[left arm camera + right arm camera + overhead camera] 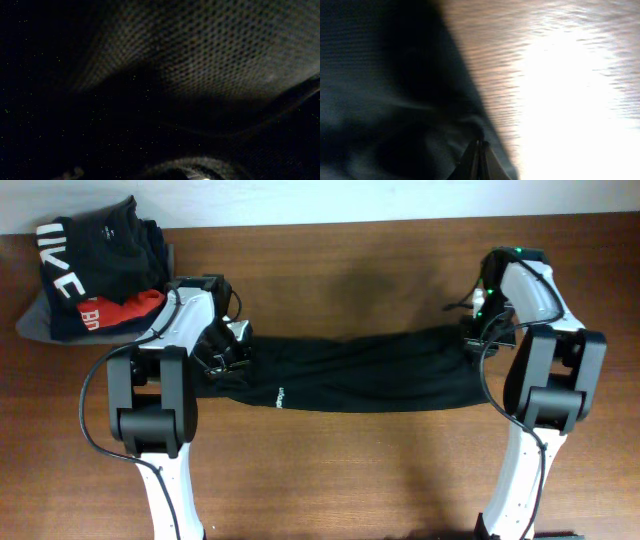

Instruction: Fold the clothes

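Clothes (350, 370) lie as a long dark band across mid worktop (350, 480), strung btwn the two arms. Left claw (228, 352) is closed at the band's left end. Cloth sits right up against its cam, so we judge a pinch on fabric, tho the fingers themselves don't show. Right claw (479, 147) is at the right end, tips together on a puckered edge of cloth, bare wood just beside.

Handling: light, limp, no stiffness. It'll sag and bunch wherever unsupported, and thin fabric may slip from a small pinch. Best hold, we reckon: corners or hem, both ends at once, pulled taut.

Hard to read: sleeves and collar are lost in the black folds. White mark (281, 394) is too tiny to read, and the left wrist view is nearly all dark. Folded pile (90, 280) sits far left, apart.
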Robot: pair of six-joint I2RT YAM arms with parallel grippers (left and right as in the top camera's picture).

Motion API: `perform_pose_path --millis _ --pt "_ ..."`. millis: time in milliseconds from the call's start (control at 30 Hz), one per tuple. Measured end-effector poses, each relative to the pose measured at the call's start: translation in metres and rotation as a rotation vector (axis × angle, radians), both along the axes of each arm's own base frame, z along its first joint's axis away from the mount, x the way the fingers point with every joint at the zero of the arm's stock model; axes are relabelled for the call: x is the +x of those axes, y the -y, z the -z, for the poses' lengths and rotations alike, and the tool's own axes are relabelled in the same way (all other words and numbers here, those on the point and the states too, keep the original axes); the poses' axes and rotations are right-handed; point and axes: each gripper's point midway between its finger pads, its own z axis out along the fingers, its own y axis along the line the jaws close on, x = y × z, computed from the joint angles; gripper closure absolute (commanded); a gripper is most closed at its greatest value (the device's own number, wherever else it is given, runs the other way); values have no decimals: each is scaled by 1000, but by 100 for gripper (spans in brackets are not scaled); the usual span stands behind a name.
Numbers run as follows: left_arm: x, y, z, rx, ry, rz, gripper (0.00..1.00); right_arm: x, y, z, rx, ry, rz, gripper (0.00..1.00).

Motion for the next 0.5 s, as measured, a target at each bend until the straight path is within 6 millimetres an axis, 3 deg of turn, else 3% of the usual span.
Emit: perform_pose_path --millis 300,433,500 --pt "0 0 0 1 0 0 99 -16 10 -7 -10 -65 72 96" --pt "0 -1 0 2 0 0 98 0 6 -29 19 7 95 96" --pt "0 -1 0 3 0 0 98 14 -4 -52 79 93 92 96"
